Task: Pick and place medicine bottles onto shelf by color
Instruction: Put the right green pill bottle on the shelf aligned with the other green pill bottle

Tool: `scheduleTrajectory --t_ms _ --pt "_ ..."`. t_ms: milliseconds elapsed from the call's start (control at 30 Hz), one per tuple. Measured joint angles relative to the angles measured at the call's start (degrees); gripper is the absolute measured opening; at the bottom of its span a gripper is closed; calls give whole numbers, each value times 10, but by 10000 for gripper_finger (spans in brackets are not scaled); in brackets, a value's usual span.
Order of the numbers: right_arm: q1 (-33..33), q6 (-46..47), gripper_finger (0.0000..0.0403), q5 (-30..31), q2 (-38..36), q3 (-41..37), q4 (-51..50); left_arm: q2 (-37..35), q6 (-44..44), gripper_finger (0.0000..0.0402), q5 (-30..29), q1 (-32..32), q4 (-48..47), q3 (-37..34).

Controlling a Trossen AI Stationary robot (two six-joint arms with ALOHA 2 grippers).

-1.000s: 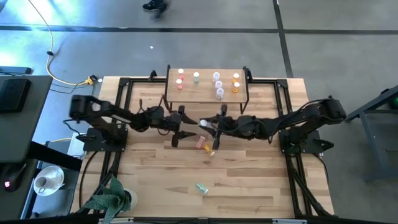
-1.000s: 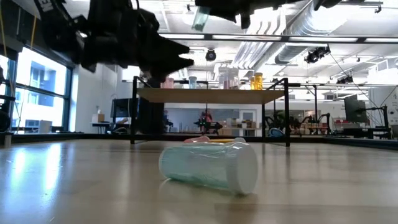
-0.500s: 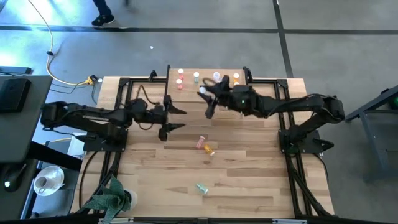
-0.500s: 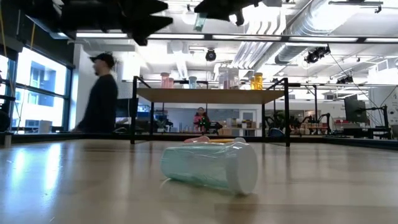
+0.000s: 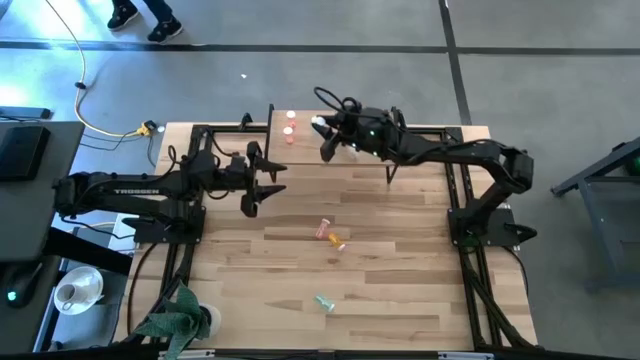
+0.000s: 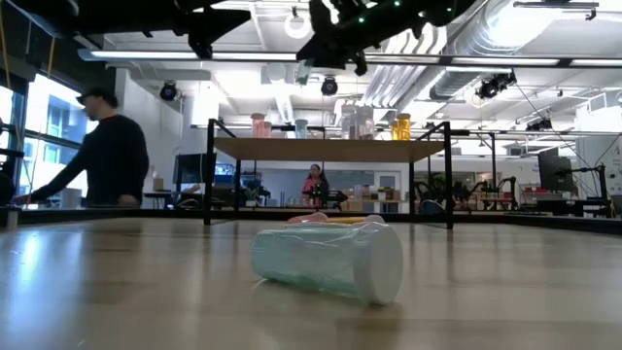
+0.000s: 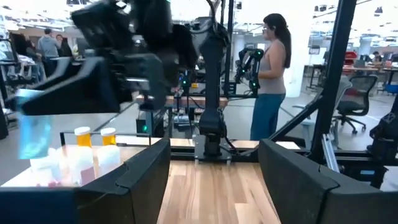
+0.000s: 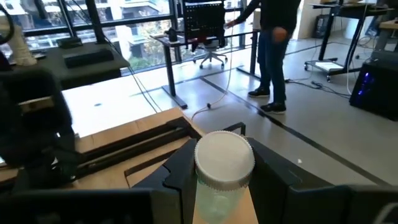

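Behind the worktop (image 5: 400, 290), the open workshop shows a person in dark clothes (image 6: 102, 151) leaning at the far left in the low view. On the plank surface a pale green bottle (image 5: 324, 301) lies on its side near the front edge, with a pink bottle (image 5: 322, 230) and an orange bottle (image 5: 336, 242) tipped over just beside each other nearer the middle. At the back stands the shelf (image 5: 300, 150), with two red-pink bottles (image 5: 290, 125) upright near its left end. The right gripper (image 5: 322, 135) hangs over the shelf, clamped on a pale green bottle with a white cap (image 8: 222, 171). The left gripper (image 5: 262, 185) sits above the boards left of centre, its fingers spread wide and holding nothing.
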Motion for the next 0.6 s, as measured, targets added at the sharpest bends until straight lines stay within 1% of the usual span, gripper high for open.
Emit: scheduleTrajectory --t_ms 167,300,600 --pt "-1 -1 101 0 28 38 -30 0 2 234 0 0 -18 0" --pt "-4 0 101 5 53 38 -53 0 5 234 0 0 -31 0" --pt "-11 3 101 5 108 38 -53 0 10 234 0 0 -37 0"
